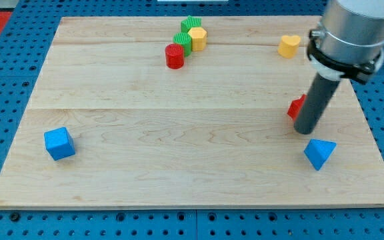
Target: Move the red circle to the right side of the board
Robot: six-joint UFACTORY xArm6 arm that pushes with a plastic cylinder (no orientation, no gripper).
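The red circle point(175, 56) stands near the board's top, left of centre, touching a green block point(183, 43). My tip point(305, 131) is far off at the view's right, well below and right of the red circle. It rests right next to another red block point(296, 107), which the rod partly hides, so its shape is unclear. A blue triangle point(319, 153) lies just below and right of my tip.
A second green block point(191, 25) and a yellow hexagon point(197, 39) cluster with the red circle. A yellow heart point(289, 46) sits at the top right. A blue cube point(59, 143) sits at the lower left. The wooden board point(179, 167) lies on a blue pegboard.
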